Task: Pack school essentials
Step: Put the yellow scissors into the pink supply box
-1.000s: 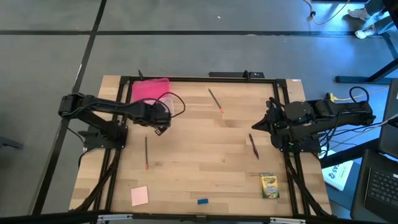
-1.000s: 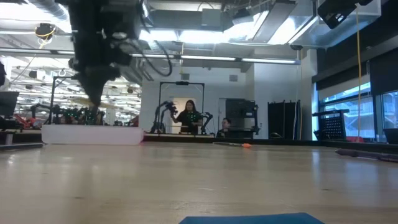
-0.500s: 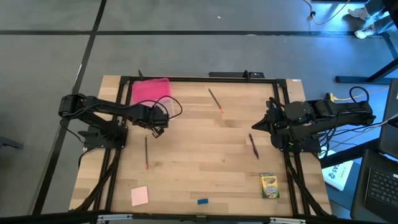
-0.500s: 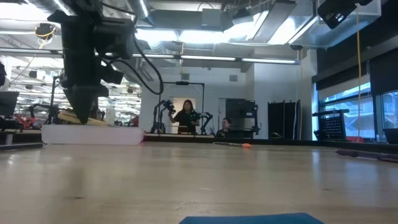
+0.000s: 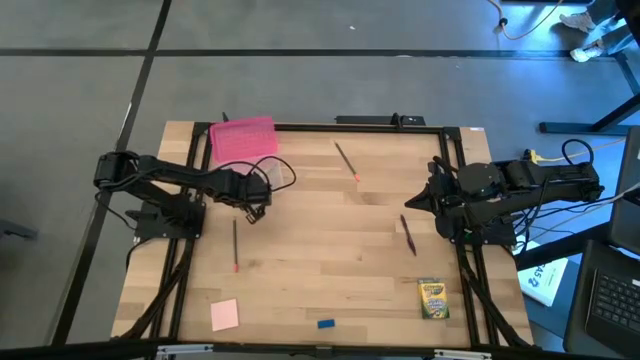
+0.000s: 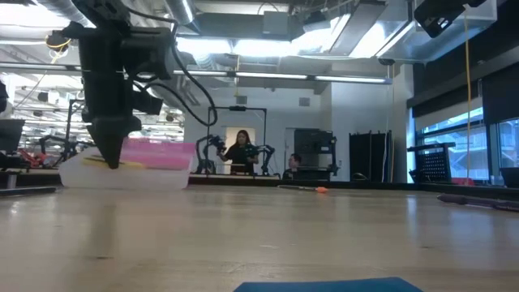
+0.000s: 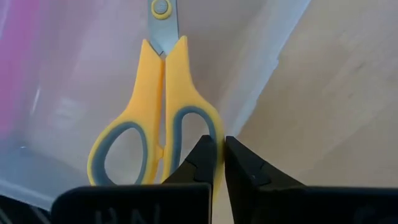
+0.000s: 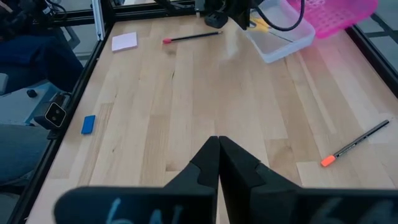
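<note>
Over the clear box's (image 5: 262, 170) rim, left gripper (image 7: 217, 163) clenches the scissors (image 7: 157, 134) by a handle.

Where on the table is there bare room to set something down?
The widest bare patch lies mid-table, between the left pencil and the pen. Another runs between the eraser and the crayon box. It is crowded by the clear box, under the left pincer.

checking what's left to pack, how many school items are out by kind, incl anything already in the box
Pencils: 2
Dark red pen: 1
Crayon box: 1
Pink notepad: 1
Blue eraser: 1
Yellow-handled scissors: 1, in the left gripper, being lowered into the clear box
Total: 7
</note>
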### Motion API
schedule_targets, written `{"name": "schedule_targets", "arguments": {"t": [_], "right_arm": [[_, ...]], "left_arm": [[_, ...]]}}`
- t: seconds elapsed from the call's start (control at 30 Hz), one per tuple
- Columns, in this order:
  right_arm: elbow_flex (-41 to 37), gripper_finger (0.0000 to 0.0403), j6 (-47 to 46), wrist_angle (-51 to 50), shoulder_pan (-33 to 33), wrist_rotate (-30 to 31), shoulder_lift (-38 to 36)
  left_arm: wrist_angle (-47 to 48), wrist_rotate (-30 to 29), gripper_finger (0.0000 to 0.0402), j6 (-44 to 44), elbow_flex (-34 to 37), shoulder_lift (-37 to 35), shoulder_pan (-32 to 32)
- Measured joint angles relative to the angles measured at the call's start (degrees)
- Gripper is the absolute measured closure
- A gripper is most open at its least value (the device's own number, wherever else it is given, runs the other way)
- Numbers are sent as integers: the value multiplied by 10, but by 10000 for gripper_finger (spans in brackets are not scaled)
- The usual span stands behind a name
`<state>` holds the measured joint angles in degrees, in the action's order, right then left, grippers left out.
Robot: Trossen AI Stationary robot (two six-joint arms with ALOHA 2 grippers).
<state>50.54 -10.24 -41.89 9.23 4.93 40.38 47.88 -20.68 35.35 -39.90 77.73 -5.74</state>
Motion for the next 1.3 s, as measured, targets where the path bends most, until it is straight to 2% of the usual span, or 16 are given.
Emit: {"name": "schedule_targets", "arguments": {"t": [0.43,0.87,1.3], "right_arm": [[0,389,2,5,0,0,0],[0,389,2,5,0,1,0],[0,389,2,5,0,1,0]], "left_arm": [[-27,66,392,-42,-3,0,1],[-26,69,392,-107,-33,1,-2],[14,86,392,-135,-34,1,-60]]}}
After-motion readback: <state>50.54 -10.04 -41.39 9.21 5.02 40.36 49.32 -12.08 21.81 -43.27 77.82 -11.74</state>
